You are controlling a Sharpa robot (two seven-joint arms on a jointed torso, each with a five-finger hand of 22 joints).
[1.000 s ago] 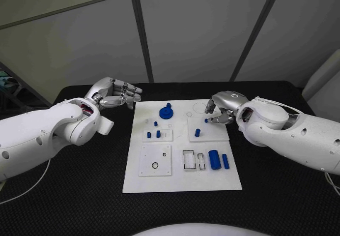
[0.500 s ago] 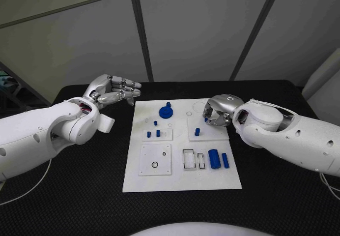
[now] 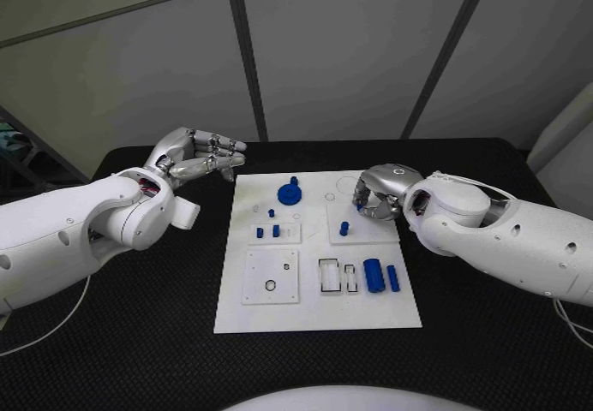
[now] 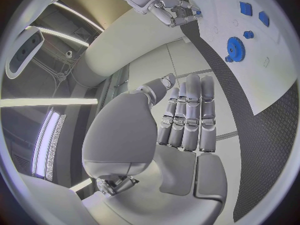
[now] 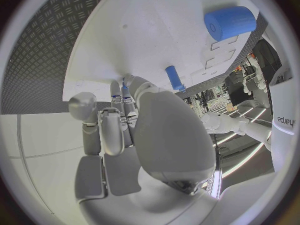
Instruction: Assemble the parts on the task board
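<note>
White task board (image 3: 316,317), a flat rectangular plate, lies at the centre of the black counter (image 3: 123,342). Nearest the lower edge of the frame, two blue cylinders (image 3: 382,278) lie right of centre on it. Farther up, a short blue peg (image 3: 344,229) stands on a square panel, and a blue gear (image 3: 290,195) sits near the far edge. The right robot hand (image 3: 374,193) curls down over the board's upper right corner; whether it holds anything cannot be told. At upper left, the left robot hand (image 3: 198,157) hovers off the board, fingers apart, holding nothing.
</note>
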